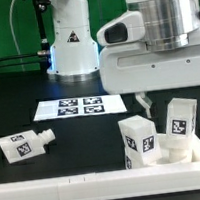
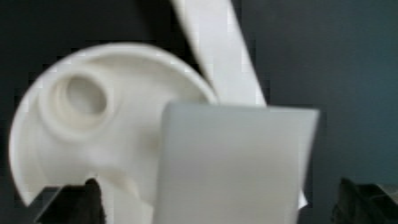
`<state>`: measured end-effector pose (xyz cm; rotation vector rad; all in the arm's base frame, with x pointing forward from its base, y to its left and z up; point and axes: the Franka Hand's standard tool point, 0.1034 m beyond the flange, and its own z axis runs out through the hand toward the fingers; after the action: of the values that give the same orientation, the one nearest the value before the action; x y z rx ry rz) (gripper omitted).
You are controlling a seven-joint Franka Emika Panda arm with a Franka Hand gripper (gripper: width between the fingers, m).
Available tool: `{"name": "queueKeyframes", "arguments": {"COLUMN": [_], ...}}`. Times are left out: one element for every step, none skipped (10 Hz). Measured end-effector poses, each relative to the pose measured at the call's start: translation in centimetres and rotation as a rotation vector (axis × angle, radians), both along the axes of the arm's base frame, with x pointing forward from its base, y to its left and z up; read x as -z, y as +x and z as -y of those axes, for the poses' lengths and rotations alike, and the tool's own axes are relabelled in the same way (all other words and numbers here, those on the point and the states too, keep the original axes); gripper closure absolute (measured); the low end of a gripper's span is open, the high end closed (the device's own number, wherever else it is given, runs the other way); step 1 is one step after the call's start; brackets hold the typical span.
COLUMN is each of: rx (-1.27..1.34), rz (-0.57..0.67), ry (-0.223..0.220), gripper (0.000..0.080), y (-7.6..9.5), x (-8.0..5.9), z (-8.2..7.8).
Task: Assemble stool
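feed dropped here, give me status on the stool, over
gripper open, astride an upright leg. seat lies by the rail, one socket empty. another leg lies loose, exterior view's left. nothing seen blocking.

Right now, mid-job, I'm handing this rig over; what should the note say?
Tool: open, low over the seat.
Parts: seat by the border rail, exterior view's right; front leg and back leg stand at it; loose leg lies at the exterior view's left.
Done: cannot tell whether either standing leg is socketed; one socket is empty.
Left: fit the loose leg, check the others.
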<state>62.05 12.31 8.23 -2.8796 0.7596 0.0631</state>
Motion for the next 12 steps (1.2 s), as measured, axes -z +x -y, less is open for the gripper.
{"name": "queueKeyframes", "arguments": {"rx": [-0.003,-0.001,0.032,0.095,0.181,0.279,0.426,0.615,0.808,0.969,1.072,1.104], "rz": [0.001,0.001,-0.005,-0.018,-0.033,-0.049,-0.074,-0.106,-0.13,-0.133,-0.127,-0.134], "ry": [0.001,0.0,0.002,0.0,0.0,0.002,0.004,0.017,0.038,0.051,0.075,0.076], "gripper": [0.0162,0.0162,0.0334,0.0462,0.0462,0.0462,0.0462,0.0462,0.0462,0.0462,0.0462,0.0462], "y": [0.02,0.03,0.01,-0.03,-0.03,-0.02,0.02,0.07,0.31,0.55,0.67,0.68], "x": [0.0,0.01,0.02,0.08,0.1,0.09,0.09,0.23,0.28,0.32,0.32,0.31], "z": [0.08,0.15,0.08,0.23,0.26,0.28,0.34,0.03,-0.27,-0.48,-0.4,-0.44]}}
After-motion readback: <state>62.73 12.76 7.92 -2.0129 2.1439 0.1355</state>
